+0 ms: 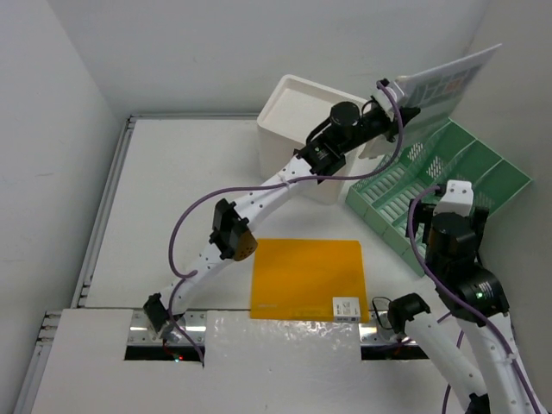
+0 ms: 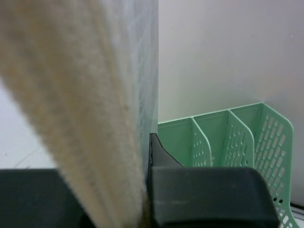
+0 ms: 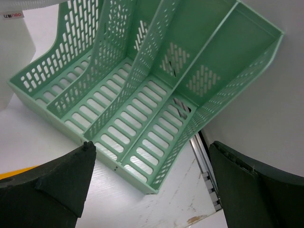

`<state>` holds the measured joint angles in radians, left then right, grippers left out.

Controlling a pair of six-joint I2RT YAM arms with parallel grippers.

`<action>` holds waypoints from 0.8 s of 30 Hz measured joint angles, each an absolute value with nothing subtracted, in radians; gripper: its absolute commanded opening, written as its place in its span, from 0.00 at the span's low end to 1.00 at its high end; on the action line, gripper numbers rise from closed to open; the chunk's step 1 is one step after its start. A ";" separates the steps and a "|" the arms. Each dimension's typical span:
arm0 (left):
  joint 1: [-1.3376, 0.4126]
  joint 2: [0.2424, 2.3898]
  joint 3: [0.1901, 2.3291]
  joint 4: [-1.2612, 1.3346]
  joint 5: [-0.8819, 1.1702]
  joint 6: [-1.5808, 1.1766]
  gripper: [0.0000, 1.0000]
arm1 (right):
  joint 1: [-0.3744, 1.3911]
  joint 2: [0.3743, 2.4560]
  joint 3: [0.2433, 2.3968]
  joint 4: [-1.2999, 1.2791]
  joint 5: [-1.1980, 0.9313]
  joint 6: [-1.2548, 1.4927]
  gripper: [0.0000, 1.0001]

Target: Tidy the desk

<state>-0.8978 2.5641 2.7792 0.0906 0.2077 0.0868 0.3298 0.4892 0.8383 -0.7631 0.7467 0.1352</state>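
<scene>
My left gripper (image 1: 392, 97) clamps one booklet (image 1: 448, 79) over one green rack (image 3: 142, 95), far right. Right gripper (image 3: 151, 183) gapes, empty. One yellow folder (image 1: 306, 276) near, one white box (image 1: 285, 138) far, on the desk (image 1: 172, 172).

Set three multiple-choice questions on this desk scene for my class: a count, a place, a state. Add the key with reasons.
1. How many compartments has the green rack? A two B four C five
2. Where is the orange folder? A flat on the desk B in the rack C against the wall
3. How is the right gripper? A shut on the folder B shut on the rack C open, empty
Key: 1 B, three dividers make four; 2 A, it lies flat on the tabletop; 3 C, its jaws stand wide apart.
</scene>
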 measured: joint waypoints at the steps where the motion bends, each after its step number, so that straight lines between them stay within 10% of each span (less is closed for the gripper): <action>1: -0.904 2.574 2.787 0.103 0.199 0.090 0.00 | 0.330 0.477 0.838 -0.760 0.756 0.130 0.99; 16: -0.895 2.780 2.874 0.152 0.066 -0.007 0.00 | 0.329 0.416 0.838 -0.737 0.768 0.105 0.99; 24: -0.895 2.848 2.874 0.142 0.108 -0.105 0.32 | 0.330 0.436 0.805 -0.709 0.727 0.092 0.99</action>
<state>-0.8951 2.8475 2.8742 0.1417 0.1081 -0.1051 0.3298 0.4362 0.8055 -0.7094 0.7265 0.0917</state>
